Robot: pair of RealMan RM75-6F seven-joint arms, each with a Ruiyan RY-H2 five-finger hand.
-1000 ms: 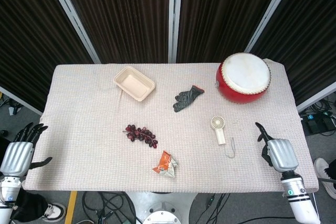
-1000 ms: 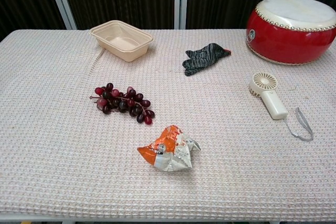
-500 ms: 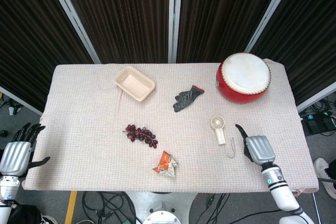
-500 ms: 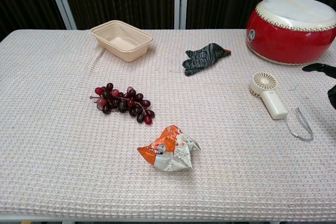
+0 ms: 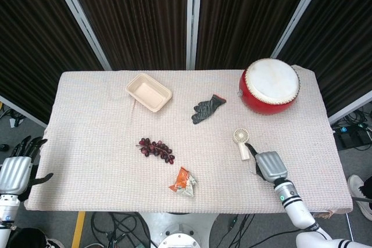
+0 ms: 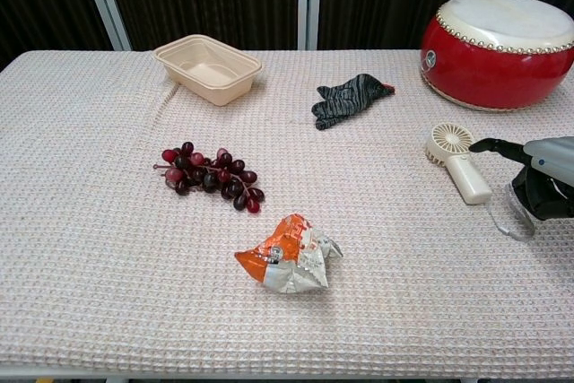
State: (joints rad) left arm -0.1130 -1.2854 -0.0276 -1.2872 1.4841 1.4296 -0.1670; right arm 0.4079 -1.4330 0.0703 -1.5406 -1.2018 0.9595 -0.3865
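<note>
A: Where is the right hand point(image 5: 271, 165)?

B: Low over the bench point(image 5: 87, 114), just beside the small white handheld fan point(image 5: 242, 143). In the chest view the right hand point(image 6: 543, 177) comes in from the right edge, one dark finger stretched toward the fan point(image 6: 457, 161), its tip close to the handle.

A: Is it holding the fan?

B: No. The fingers point(image 6: 491, 144) are apart and grip nothing. The fan lies flat on the cloth, round head away from the robot, handle toward the hand. Its grey wrist strap point(image 6: 513, 213) trails under and beside the hand; I cannot tell whether the hand touches the strap.

A: And the left hand?

B: The left hand point(image 5: 17, 168) shows only in the head view, off the bench's left edge, above bench level. Its dark fingers point(image 5: 26, 145) are spread and nothing is in them.

A: What else lies on the bench?

B: A red drum point(image 5: 269, 86) with a white skin at the far right, behind the fan. A dark striped glove point(image 5: 207, 108) near the middle, a beige tray point(image 5: 149, 92) further left at the back. A bunch of dark red grapes point(image 5: 156, 149) sits left of centre, and a crumpled orange and silver wrapper point(image 5: 184, 182) lies near the front edge, well apart from the fan.
</note>
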